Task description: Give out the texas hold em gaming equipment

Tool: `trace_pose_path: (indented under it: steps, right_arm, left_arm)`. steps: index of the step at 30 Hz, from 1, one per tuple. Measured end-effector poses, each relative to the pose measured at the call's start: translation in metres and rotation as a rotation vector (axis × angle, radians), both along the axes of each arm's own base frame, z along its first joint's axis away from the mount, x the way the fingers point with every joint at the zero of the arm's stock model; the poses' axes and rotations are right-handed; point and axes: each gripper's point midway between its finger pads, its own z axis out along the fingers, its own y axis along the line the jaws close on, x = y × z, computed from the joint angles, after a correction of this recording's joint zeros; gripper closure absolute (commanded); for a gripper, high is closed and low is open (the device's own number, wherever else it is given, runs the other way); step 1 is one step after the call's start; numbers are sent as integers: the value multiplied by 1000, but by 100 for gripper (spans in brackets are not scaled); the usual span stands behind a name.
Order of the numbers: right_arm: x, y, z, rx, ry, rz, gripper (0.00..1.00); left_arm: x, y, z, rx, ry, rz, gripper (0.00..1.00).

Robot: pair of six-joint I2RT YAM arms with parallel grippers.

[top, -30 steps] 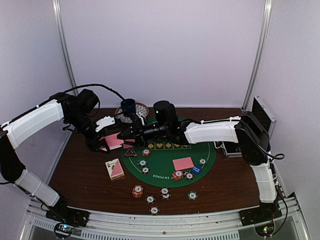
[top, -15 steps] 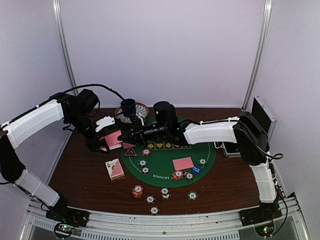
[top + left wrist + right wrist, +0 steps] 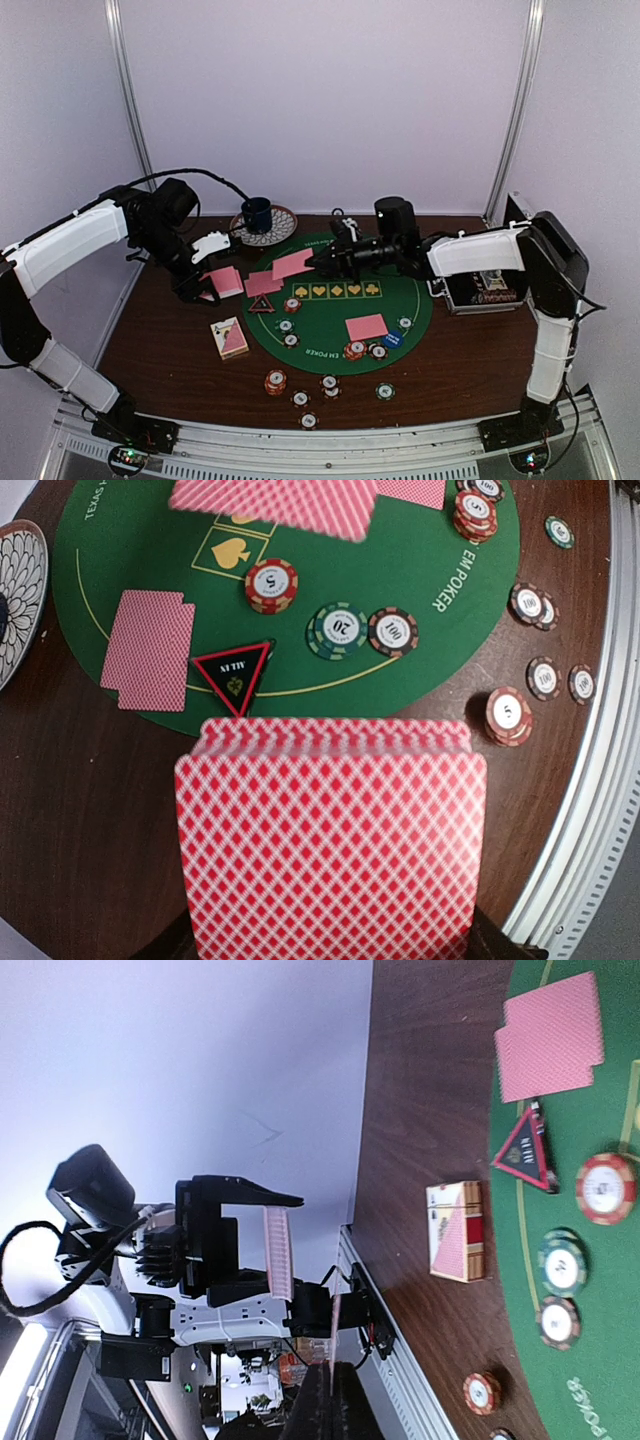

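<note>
Pink-backed playing card [image 3: 292, 264], pinched by one edge in the clenched right gripper [image 3: 322, 260], could slip and flutter astray onto the green poker mat [image 3: 320, 322] beneath it; left gripper [image 3: 208, 287] clamps the deck [image 3: 226, 281].

We take this for a robotics lab cell, not a card room. Plain pale wall panels [image 3: 320, 100] set between aluminium posts [image 3: 125, 90] box in a brown table [image 3: 160, 350] on the left, right and far sides. A metal rail [image 3: 330, 442] carrying the arm bases [image 3: 135, 432] runs along the near edge, and a green poker mat [image 3: 320, 340] lies in the middle.
</note>
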Motion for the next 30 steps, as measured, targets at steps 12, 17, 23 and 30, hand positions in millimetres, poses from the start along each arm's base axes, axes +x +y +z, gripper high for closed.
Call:
trace_pose_path:
  steps: [12,17,23,30]
  right_arm:
    - [3,-128,-57,-221,26,-148,100]
    - [-12,-144,-89,-324,59,-132,100]
    - [-17,-154,-108,-406,44,-132,98]
    - [-25,-169,-129,-517,42,-128,71]
  left_arm:
    - [0,1,0,3,-1,1,100]
    - [0,1,0,3,0,2,100]
    - [0,1,0,3,1,1,100]
    - [0,0,0,-1,2,0,100]
